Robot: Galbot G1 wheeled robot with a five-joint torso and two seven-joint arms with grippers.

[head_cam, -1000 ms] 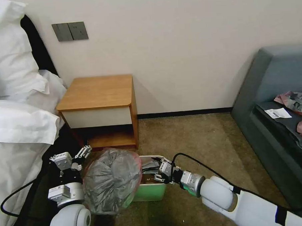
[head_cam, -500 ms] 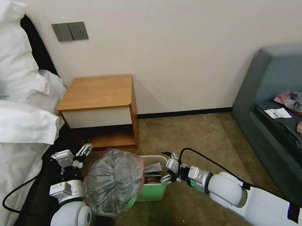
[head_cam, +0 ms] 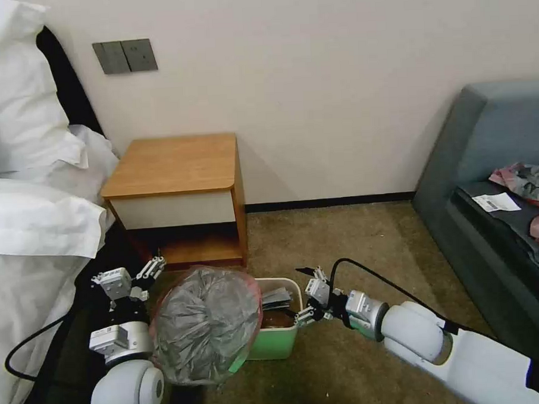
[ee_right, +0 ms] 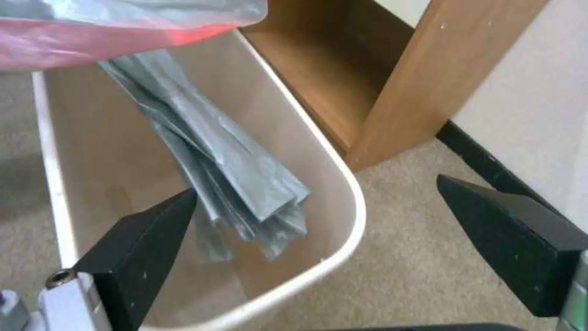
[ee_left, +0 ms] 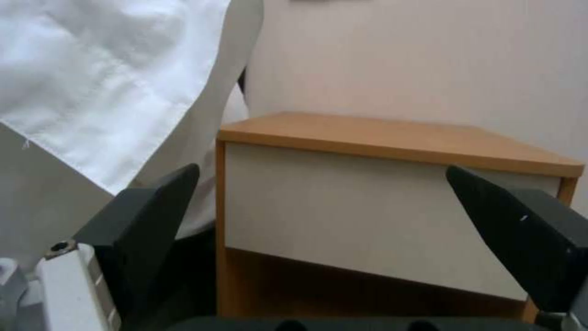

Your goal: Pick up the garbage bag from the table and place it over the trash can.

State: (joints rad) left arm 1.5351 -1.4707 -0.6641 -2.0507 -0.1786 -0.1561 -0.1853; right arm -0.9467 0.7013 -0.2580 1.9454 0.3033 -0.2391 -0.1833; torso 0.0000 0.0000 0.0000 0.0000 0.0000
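Here the step in hand is the fitting of the garbage bag (head_cam: 204,325) over the trash can (head_cam: 279,338); the lift from the bench (head_cam: 175,164) looks finished, since its wooden top is bare. The bag, thin grey plastic with a pink-red rim band, bulges in a crumpled dome over the can's left end, and a folded grey strip of it hangs down inside the can (ee_right: 220,151). The can's right end is uncovered, its rolled cream rim showing bare.

My right gripper (head_cam: 314,300) hovers just beside that uncovered right end, its fingers (ee_right: 514,234) spread wide and grasping nothing. My left gripper (head_cam: 130,278) sits left of the bag, near the bench's low shelf, its fingers (ee_left: 153,216) likewise released and empty.

As I judge it, the next move calls for catching the pink-red band and drawing it across to the can's right rim, so that the mouth spans all four corners. The film looks slack and slippery, so a pinch on the thicker band should hold better than one on the grey sheet.
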